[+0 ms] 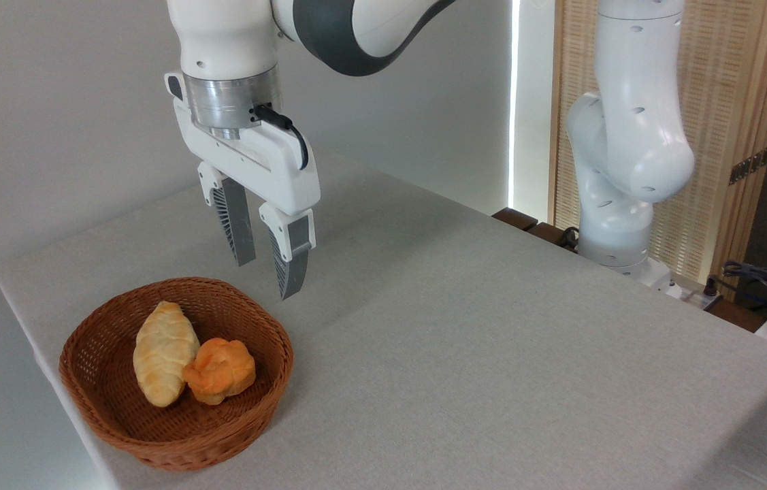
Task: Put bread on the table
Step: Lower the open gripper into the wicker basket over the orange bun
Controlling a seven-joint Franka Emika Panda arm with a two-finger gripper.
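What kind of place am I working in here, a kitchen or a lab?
Most likely a lab or demo bench, not a kitchen: the arm's base is mounted at the edge of a cloth-covered table, loose cables lie beside it, and the only props are a basket with bread.

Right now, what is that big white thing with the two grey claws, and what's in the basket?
It is a robot arm. Its base sits at the far edge of the table, and it bends over to reach things. One camera, fixed beside the table, took this picture. The two grey claws are its end effector, the part that grabs. They are apart and hold nothing, hanging in the air above the back of the basket. The brown wicker basket stands on the grey cloth. Inside lie two breads touching each other: a long pale loaf and a small round orange bun. Bread is what should go onto the table.
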